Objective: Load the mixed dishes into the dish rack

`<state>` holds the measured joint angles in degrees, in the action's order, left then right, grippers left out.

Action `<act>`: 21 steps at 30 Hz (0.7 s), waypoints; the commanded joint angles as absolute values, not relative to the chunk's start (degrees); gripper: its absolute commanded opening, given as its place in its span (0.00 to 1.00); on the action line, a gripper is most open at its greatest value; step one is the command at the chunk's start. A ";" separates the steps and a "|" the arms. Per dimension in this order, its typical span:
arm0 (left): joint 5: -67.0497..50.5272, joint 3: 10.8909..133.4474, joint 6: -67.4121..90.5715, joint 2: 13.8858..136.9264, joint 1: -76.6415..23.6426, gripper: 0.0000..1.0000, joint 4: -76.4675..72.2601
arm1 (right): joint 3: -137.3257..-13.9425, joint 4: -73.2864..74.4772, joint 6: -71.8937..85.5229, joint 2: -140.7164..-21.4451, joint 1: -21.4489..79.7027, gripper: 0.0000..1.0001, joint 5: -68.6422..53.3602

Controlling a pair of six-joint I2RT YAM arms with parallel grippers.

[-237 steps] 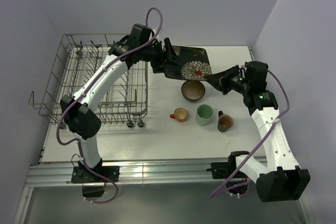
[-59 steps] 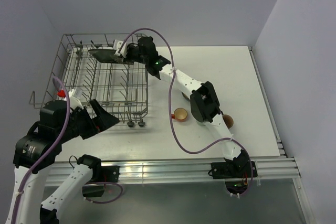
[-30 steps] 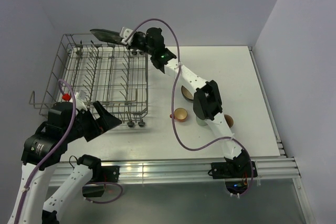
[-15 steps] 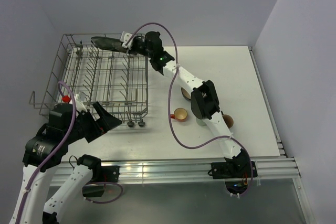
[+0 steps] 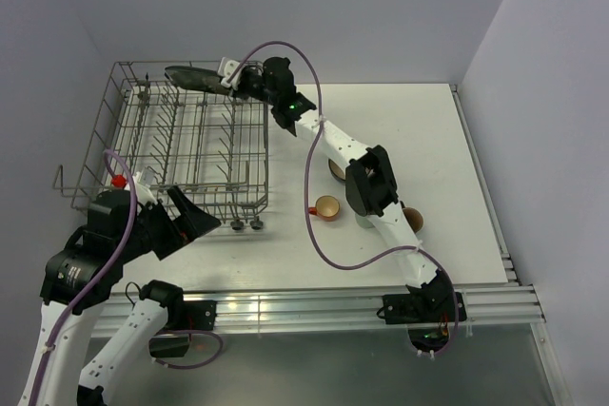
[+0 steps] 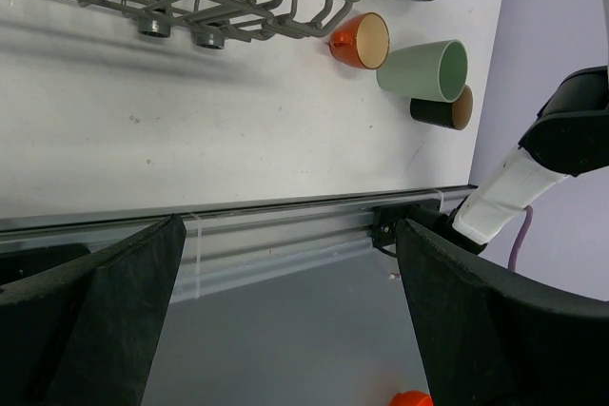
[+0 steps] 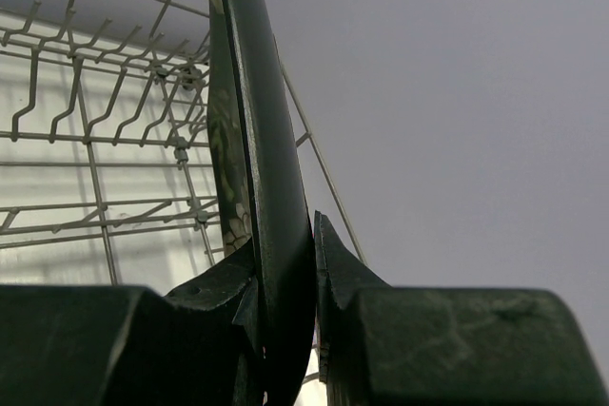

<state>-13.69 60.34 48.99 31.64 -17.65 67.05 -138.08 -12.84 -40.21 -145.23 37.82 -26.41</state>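
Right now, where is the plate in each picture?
Top: plate at upper left, over the rack's far side, in the right gripper.
Left wrist: not in it.
Right wrist: plate edge-on up the middle, between the fingers.
Shared landmark: the rack's grey wires, in all three.

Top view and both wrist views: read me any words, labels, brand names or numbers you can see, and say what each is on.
None: no word, number or brand is readable in any view.
The dark square plate shows only a floral pattern.
The orange-red cup, pale green mug and brown cup are plain.
The dish rack is bare wire, no label.
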 commanded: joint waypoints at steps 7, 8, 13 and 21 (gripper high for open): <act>-14.15 60.12 48.34 31.55 -17.49 0.99 65.21 | -143.09 -26.01 -43.51 -141.42 37.18 0.00 -28.04; -14.24 60.03 48.34 31.47 -17.58 0.99 65.21 | -143.26 -26.28 -43.33 -141.42 37.18 0.00 -28.12; -14.06 60.29 48.43 31.20 -17.58 0.99 65.74 | -146.60 -26.37 -43.33 -144.31 37.00 0.00 -28.12; -13.54 60.03 49.57 30.06 -17.58 0.99 66.36 | -145.28 -26.55 -45.08 -145.19 36.30 0.00 -28.48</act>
<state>-13.67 60.31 49.04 30.94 -17.65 67.11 -140.25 -13.93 -42.33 -146.06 37.10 -28.21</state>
